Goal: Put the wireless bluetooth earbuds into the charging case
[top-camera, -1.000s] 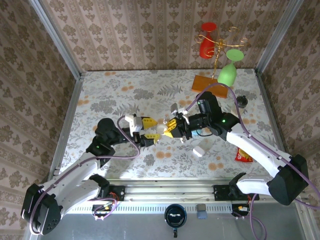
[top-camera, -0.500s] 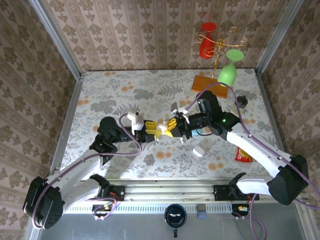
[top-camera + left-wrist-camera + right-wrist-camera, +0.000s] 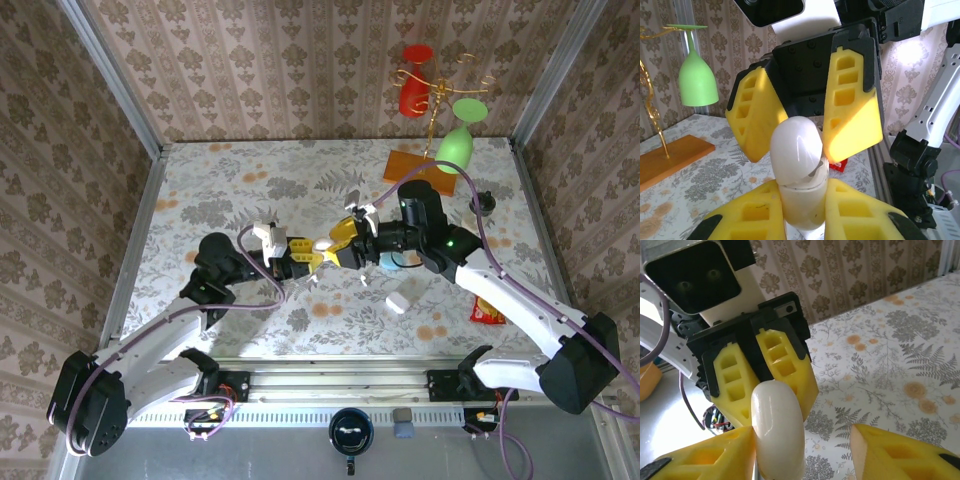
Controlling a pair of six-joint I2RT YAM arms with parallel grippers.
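L gripper (image 3: pixel 802 205) clamps charging case (image 3: pixel 796 150) base, long axis 6–12 o'clock. R gripper (image 3: pixel 805 440) straddles its top at 12, jaws parted, prob. no grip.

Two arms carry two claws: the left claw (image 3: pixel 303 256) and the right claw (image 3: pixel 338 241). There are two white charging cases, the raised case (image 3: pixel 322 246) and the lying case (image 3: pixel 398 301). Two tiny whitish earbuds (image 3: pixel 362 281), as far as can be told. Two glasses, one red glass (image 3: pixel 414 70) and one green glass (image 3: pixel 455 148). One gold rack (image 3: pixel 432 110), one red packet (image 3: pixel 487 311), one surface (image 3: pixel 230 190).

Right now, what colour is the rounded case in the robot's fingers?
Glossy white; the case shows best in the left wrist view.
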